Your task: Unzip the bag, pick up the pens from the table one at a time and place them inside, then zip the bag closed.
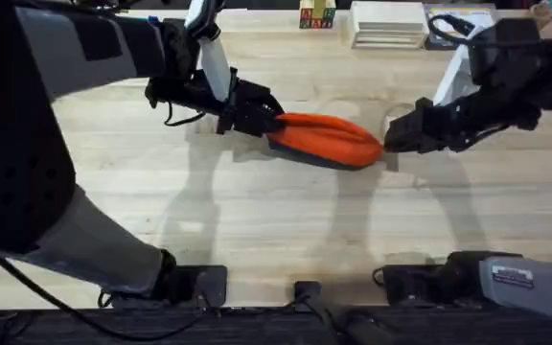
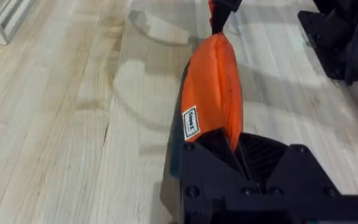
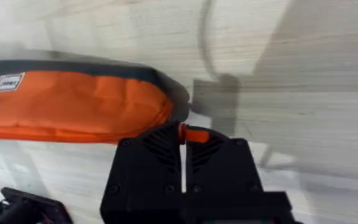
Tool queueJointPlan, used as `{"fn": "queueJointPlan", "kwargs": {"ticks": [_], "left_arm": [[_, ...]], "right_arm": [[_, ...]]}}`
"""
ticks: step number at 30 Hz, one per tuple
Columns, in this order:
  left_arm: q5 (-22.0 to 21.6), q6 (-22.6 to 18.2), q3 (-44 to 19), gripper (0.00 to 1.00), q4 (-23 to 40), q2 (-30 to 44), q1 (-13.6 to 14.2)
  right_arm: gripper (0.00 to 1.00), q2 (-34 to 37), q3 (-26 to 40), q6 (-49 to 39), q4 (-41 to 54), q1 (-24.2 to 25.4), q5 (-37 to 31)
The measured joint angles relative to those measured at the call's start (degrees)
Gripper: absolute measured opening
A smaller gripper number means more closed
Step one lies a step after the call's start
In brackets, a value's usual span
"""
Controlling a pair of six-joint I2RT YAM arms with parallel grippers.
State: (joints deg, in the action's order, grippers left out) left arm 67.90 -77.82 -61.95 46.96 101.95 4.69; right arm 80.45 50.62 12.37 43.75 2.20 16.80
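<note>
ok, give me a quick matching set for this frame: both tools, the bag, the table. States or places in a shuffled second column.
Column 1
1. left tool
2. right tool
3. bag
4. table

Column 2
A. light wooden planks, carrying the bag
B. shut on the bag's end nearer the left arm
C. orange, lying lengthwise between the two tools
D. shut on the small red tab at the bag's other end

Pairs: 1-B, 2-D, 3-C, 4-A
</note>
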Motion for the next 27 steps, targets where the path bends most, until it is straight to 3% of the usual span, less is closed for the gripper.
{"fn": "queueJointPlan", "kwargs": {"ticks": [11,12,17,18,23,27], "left_arm": [[-0.5,0.0,0.0,0.044,0.0,0.0,0.0],[-0.7,0.0,0.0,0.044,0.0,0.0,0.0],[-2.2,0.0,0.0,0.042,0.0,0.0,-1.7],[-2.6,0.0,0.0,0.042,0.0,0.0,-2.2],[-2.8,0.0,0.0,0.042,0.0,0.0,-2.2],[-2.8,0.0,0.0,0.042,0.0,0.0,-2.2]], "right_arm": [[0.055,-1.7,-1.4,2.7,-2.3,0.8,1.1],[0.145,-2.3,-1.2,2.7,-2.1,1.0,0.9],[0.868,-7.6,0.9,2.6,-1.7,2.4,-0.9],[0.995,-12.1,1.6,2.4,-1.7,2.4,-0.9],[0.997,-20.7,1.7,2.1,-0.3,1.3,-1.0],[0.997,-23.3,1.7,1.7,-0.2,-0.1,-0.9]]}}
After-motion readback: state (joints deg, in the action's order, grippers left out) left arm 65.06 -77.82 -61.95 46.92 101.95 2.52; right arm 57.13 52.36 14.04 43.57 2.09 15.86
